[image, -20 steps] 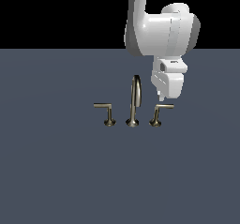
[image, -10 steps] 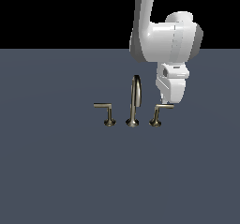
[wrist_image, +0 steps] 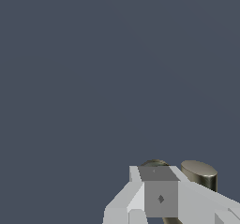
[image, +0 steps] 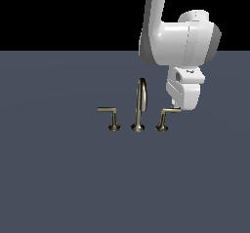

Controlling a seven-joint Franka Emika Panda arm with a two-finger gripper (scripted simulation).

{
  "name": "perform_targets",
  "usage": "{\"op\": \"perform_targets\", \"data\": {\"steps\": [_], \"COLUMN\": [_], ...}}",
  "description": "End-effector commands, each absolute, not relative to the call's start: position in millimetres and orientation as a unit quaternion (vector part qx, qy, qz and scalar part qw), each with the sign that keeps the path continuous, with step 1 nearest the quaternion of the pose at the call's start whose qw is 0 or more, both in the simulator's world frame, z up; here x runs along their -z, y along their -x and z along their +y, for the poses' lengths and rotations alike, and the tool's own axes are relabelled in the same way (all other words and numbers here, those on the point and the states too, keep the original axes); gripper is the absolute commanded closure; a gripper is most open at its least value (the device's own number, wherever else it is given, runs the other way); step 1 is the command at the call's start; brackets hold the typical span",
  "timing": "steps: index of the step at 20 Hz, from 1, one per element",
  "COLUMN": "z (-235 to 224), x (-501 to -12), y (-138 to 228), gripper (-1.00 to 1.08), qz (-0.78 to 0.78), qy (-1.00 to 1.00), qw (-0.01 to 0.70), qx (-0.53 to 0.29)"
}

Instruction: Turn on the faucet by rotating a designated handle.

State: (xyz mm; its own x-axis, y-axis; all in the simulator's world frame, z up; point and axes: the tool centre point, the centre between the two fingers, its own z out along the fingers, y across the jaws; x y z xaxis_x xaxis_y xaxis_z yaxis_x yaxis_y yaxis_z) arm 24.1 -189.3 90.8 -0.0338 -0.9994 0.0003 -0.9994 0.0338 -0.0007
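Pincer (image: 177,107), state indeterminate, sits at the free end of the handle (image: 168,111); lever arm runs horizontally away from the spout (image: 140,103)

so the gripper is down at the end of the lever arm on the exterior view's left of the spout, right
Not quite: the gripper is at the end of the handle on the exterior view's right of the spout, not its left. The other lever, on the left, has nothing near it. The exterior view shows this.
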Motion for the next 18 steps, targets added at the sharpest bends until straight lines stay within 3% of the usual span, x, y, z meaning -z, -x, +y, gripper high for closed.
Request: {"op": "perform_targets", "data": {"steps": [1, 5, 18], "z": [-194, -191, -185], "x": [-91, -91, -91], "y": [-15, -17, 26], "gripper": [1.08, 1.08, 1.08], "qz": [0.720, 0.716, 0.719], "qy": [0.694, 0.698, 0.695], "qw": [0.000, 0.004, 0.001], "qx": [0.000, 0.004, 0.001]}}
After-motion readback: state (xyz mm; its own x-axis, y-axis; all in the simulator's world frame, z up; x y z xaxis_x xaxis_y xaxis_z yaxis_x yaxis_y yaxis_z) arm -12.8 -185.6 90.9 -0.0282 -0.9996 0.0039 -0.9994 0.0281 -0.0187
